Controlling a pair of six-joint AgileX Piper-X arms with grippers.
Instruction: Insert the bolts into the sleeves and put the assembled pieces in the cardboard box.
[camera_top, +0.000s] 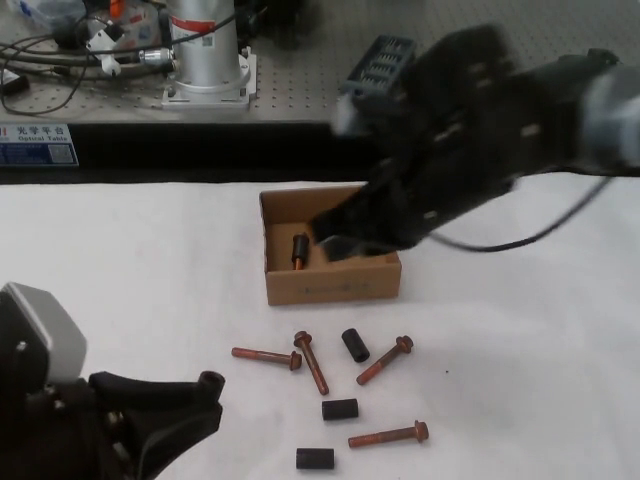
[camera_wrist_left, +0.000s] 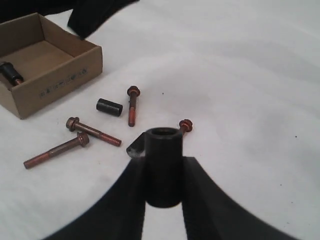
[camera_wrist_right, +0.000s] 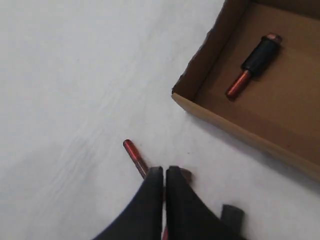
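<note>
the left tool (camera_wrist_left: 163, 170) clamps a sleeve (camera_wrist_left: 162, 150) bore-up, while the right tool (camera_wrist_right: 163, 172), tips together, hangs over a bolt (camera_wrist_right: 134, 152) lying flat near the box (camera_wrist_right: 212, 62).

Each bolt (camera_top: 383, 363) is coppery red, and each sleeve (camera_top: 355, 345) is plain black. The box (camera_top: 330, 285) is brown cardboard with small dark print on one wall. The bench (camera_top: 520, 350) is white. The left gripper (camera_wrist_left: 162, 165) and right gripper (camera_wrist_right: 164, 172) are black.
</note>
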